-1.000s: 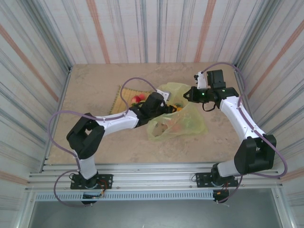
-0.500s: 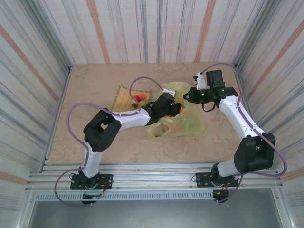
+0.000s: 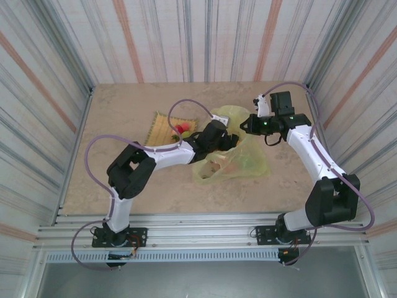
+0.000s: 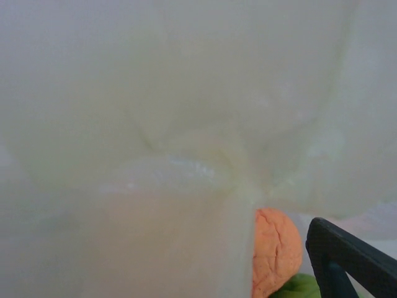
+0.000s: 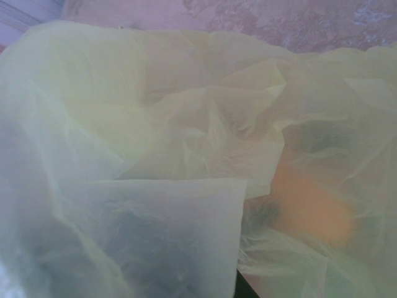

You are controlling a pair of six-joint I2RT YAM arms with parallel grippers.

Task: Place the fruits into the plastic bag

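Pinching the bag at its raised rim with the right gripper, jaws closed tight on the film as far as the top view tells. Reaching into the bag's mouth with the left gripper; finding just one dark finger low at the right of the left wrist view, the other hidden behind film, so cannot tell how wide apart, nor whether anything is held. Lying just beside that finger, an orange fruit and, lower, a sliver of a green one. Glowing through the film in the right wrist view, an orange blur. Sprawling crumpled on the table, centre-right, with pale fruit shapes inside near the front. Sitting left of the bag on a mat, red and green fruits, close by the left arm's wrist.
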